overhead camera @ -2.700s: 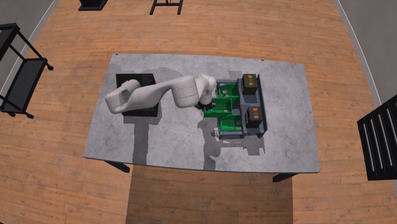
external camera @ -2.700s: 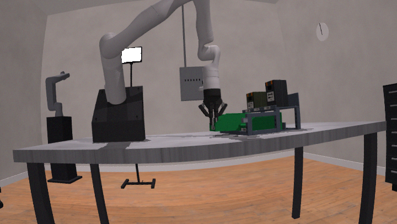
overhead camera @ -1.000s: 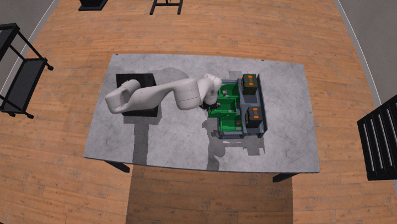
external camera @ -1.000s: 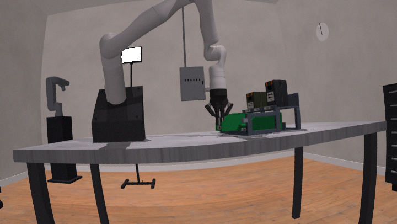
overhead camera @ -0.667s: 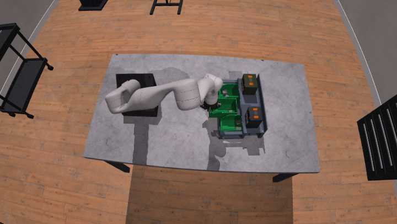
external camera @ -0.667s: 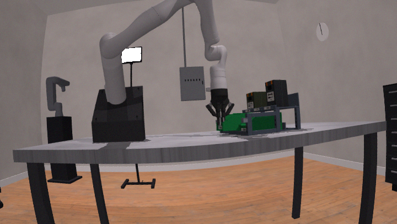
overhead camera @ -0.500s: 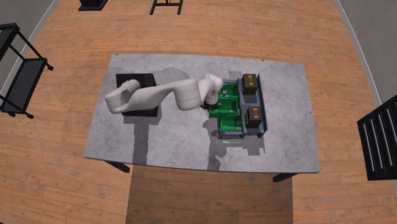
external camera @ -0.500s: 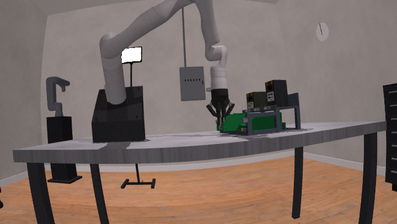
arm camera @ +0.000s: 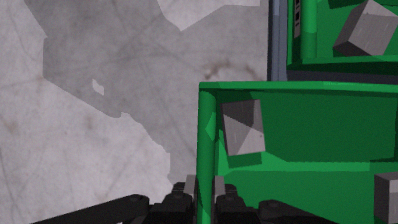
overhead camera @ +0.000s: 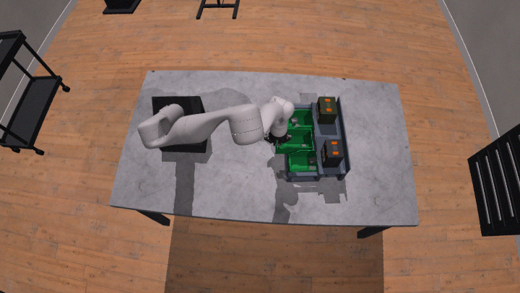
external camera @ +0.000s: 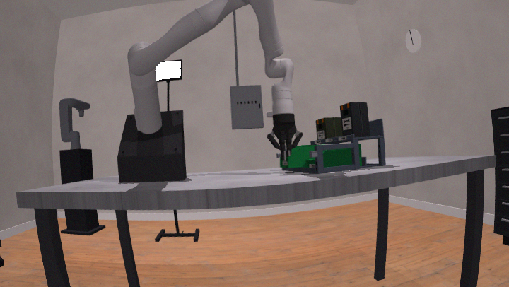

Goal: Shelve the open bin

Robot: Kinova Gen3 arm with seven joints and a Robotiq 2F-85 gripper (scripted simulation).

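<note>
The green open bin (overhead camera: pixel 295 140) sits in the gap between two other green bins (overhead camera: pixel 300 117) (overhead camera: pixel 302 159) on the grey shelf (overhead camera: pixel 329 141). Its near end sticks out of the row toward the arm. My gripper (overhead camera: pixel 277 138) points down and is shut on the bin's wall on the side away from the shelf; in the wrist view the fingers pinch that green wall (arm camera: pixel 206 140). A grey cube (arm camera: pixel 243 127) lies inside the bin by that wall, and a second cube (arm camera: pixel 387 195) shows at the lower right. In the side view the gripper (external camera: pixel 285 155) stands at the bin's (external camera: pixel 302 156) outer end.
The low upper board carries two dark boxes (overhead camera: pixel 326 109) (overhead camera: pixel 331 152). The neighbouring bin holds a grey cube (arm camera: pixel 365 27). The arm's black base (overhead camera: pixel 178 123) stands at the table's left. The grey shelf frame (external camera: pixel 352 151) encloses the bins.
</note>
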